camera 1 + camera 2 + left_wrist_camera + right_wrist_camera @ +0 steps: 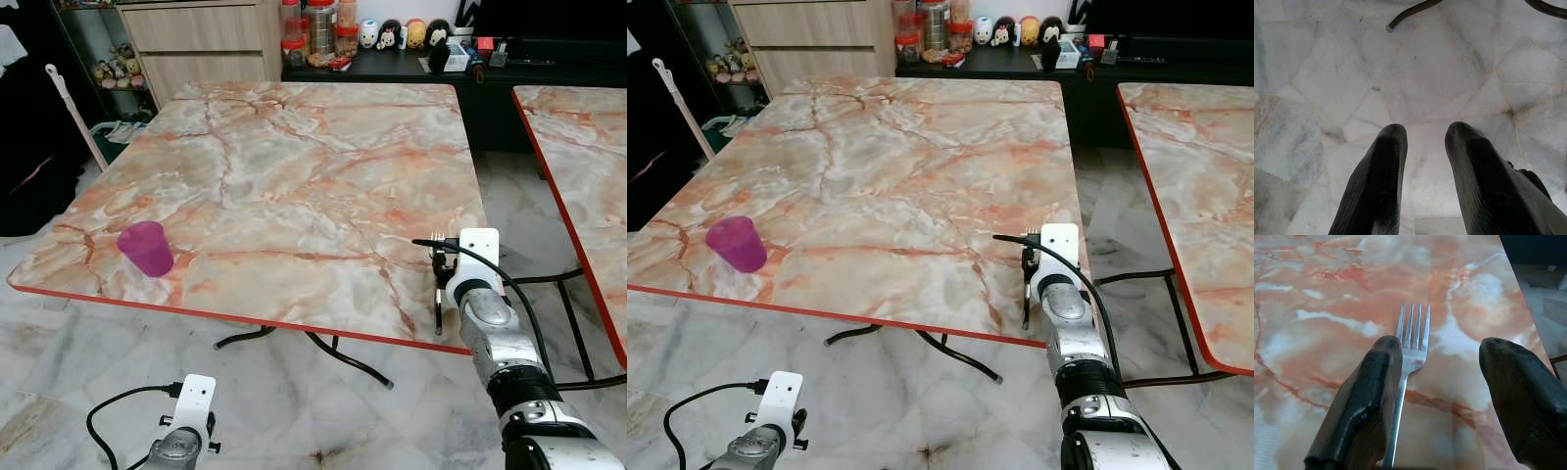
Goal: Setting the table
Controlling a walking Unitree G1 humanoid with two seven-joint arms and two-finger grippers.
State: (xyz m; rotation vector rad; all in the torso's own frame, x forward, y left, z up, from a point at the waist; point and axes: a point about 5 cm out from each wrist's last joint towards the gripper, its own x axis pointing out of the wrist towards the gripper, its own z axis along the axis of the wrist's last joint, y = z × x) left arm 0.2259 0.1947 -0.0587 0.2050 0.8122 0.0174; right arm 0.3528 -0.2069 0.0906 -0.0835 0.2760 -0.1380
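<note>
A silver fork [1413,335] lies flat on the marble table [294,147] near its front right corner, tines pointing away from me. My right gripper [1442,347] hovers low over it, open; one finger [1366,396] covers part of the fork's handle and the other stands well to the side. From the head, that gripper [443,266] sits just inside the table's red front edge. A purple cup [146,248] stands upright near the front left corner. My left gripper [1425,129] hangs open over the floor, below the table's level.
A second marble table [588,147] stands to the right across a narrow gap. Black metal table legs [333,352] cross the tiled floor underneath. A dark sideboard with jars and figurines [392,39] is at the back, and a white pole [73,108] leans at the left.
</note>
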